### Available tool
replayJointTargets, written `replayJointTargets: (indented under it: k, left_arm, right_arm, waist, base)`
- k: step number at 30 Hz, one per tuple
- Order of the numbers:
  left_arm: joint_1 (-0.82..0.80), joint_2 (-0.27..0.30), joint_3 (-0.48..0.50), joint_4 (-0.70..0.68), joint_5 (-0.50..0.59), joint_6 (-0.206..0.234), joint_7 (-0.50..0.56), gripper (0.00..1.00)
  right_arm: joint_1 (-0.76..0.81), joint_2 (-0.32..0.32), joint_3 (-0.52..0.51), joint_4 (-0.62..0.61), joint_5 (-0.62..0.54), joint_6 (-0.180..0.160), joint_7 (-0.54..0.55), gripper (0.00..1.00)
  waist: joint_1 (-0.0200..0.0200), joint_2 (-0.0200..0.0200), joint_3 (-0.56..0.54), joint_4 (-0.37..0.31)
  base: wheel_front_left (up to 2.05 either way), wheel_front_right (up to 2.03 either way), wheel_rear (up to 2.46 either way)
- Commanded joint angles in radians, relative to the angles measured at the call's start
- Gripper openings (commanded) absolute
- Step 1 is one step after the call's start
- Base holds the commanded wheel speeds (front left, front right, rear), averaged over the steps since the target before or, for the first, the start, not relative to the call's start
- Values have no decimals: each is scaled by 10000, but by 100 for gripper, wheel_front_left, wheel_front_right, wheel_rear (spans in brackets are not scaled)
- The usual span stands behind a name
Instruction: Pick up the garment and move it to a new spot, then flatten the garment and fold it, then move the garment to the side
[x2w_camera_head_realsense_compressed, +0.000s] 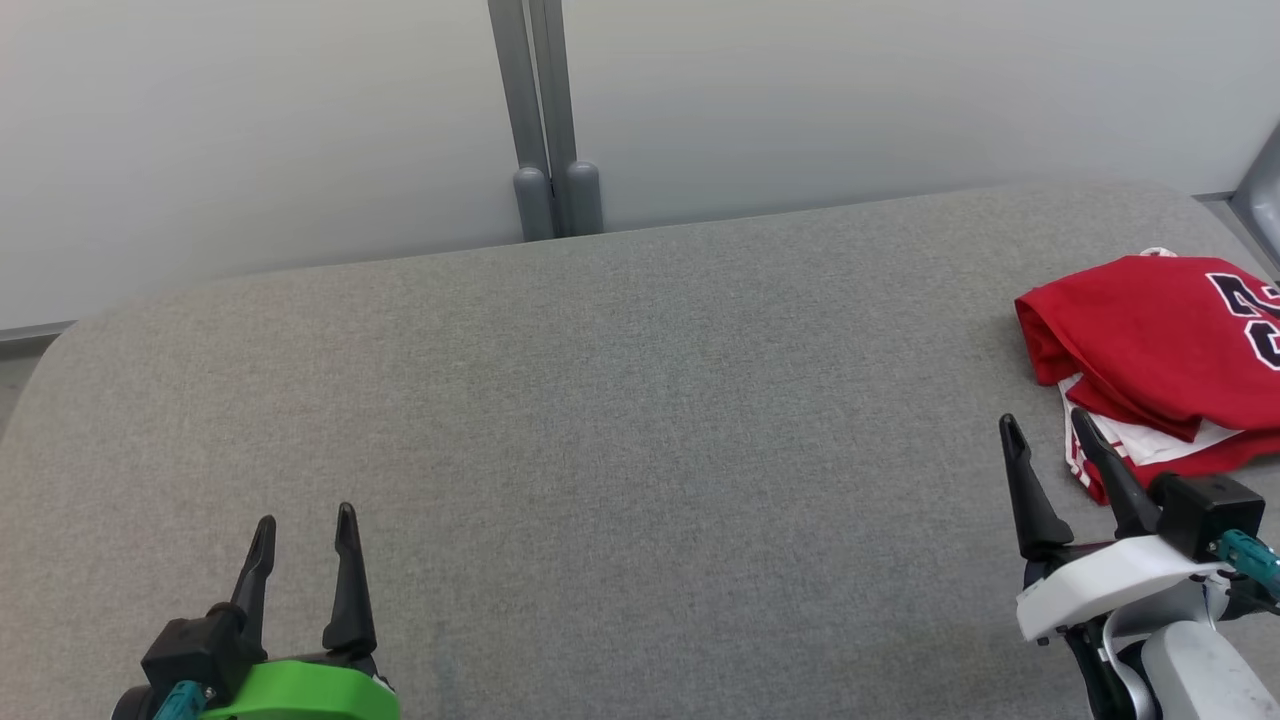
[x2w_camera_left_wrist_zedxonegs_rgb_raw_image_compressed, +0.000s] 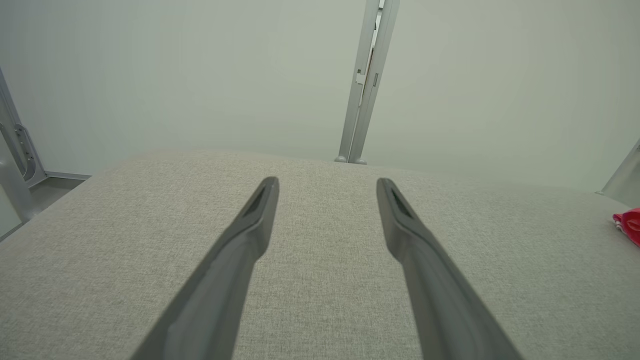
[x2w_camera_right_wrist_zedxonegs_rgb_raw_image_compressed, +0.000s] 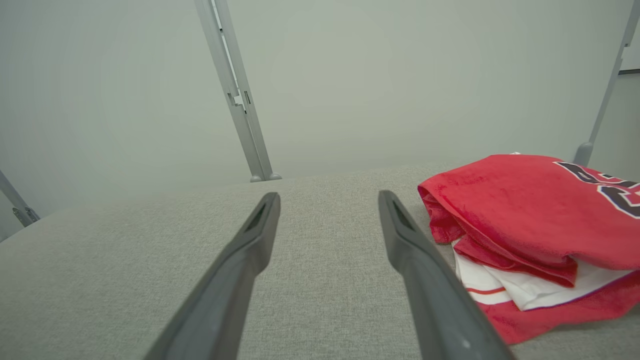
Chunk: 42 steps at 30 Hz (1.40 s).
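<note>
The garment (x2w_camera_head_realsense_compressed: 1160, 350) is a red jersey with white trim and dark numbers, folded into a bundle at the right edge of the grey fabric surface (x2w_camera_head_realsense_compressed: 620, 430). My right gripper (x2w_camera_head_realsense_compressed: 1047, 425) stands open just in front and left of it, with nothing between its fingers. From the right wrist the garment (x2w_camera_right_wrist_zedxonegs_rgb_raw_image_compressed: 525, 235) lies to the right of the spread fingers (x2w_camera_right_wrist_zedxonegs_rgb_raw_image_compressed: 250, 250), apart from them. My left gripper (x2w_camera_head_realsense_compressed: 305, 520) is open and empty at the lower left, far from the jersey. A red corner of the garment (x2w_camera_left_wrist_zedxonegs_rgb_raw_image_compressed: 629, 223) peeks in at the left wrist view's right edge.
Pale wall panels stand behind the surface, with a grey upright post (x2w_camera_head_realsense_compressed: 545, 120) at the middle of its far edge. Another metal post (x2w_camera_head_realsense_compressed: 1262, 195) rises at the far right corner. The surface's left end is rounded, with floor (x2w_camera_head_realsense_compressed: 15, 375) beyond it.
</note>
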Motion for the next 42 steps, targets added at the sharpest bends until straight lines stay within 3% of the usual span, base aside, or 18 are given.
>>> replayJointTargets:
  k: [1,28,29,42]
  left_arm:
    - [127,-60,100,46,101,-64,-27,100]
    - [-165,-441,550,527,597,-543,-29,100]
    - [-49,-447,535,512,518,-525,-2,0]
    - [-206,-496,751,762,-1367,-599,617,0]
  right_arm:
    - [121,82,15,-59,-127,-3,-25,100]
    - [-90,428,392,19,-303,-3,-26,100]
    - [-70,439,384,29,-270,0,0,0]
    - [82,721,49,119,1482,0,543,0]
  waist:
    - [0,0,-10,7]
    - [0,0,-83,-46]
    - [0,0,-82,-47]
    - [0,0,-51,-3]
  base:
    - [0,0,0]
    - [0,0,0]
    - [0,0,0]
    - [0,0,0]
